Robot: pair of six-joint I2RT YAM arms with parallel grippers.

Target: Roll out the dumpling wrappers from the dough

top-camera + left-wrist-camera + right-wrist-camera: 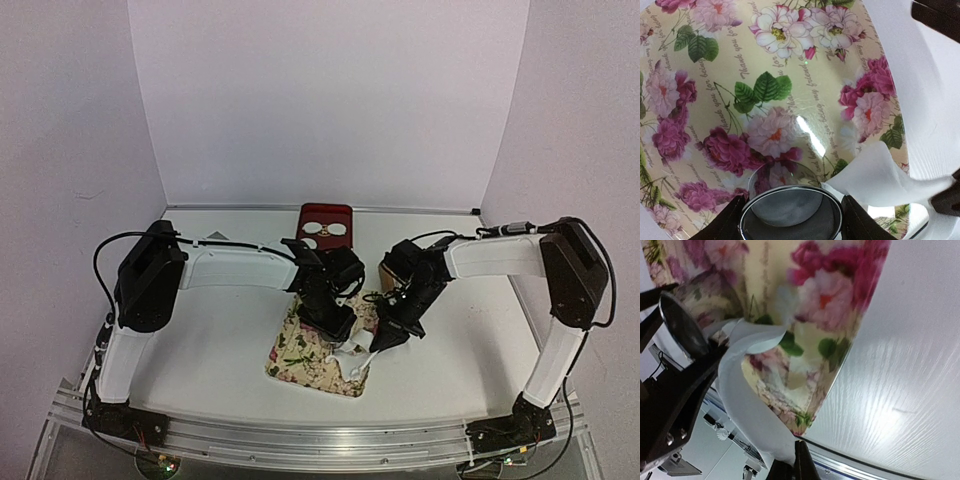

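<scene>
Above the mat (298, 352), the right gripper (381, 343) pinches the dough (351, 360).

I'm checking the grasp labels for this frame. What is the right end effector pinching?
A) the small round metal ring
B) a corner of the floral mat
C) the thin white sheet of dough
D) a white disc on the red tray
C: in the right wrist view, the shut right end effector pinches the edge of the thin white sheet of dough.
</scene>
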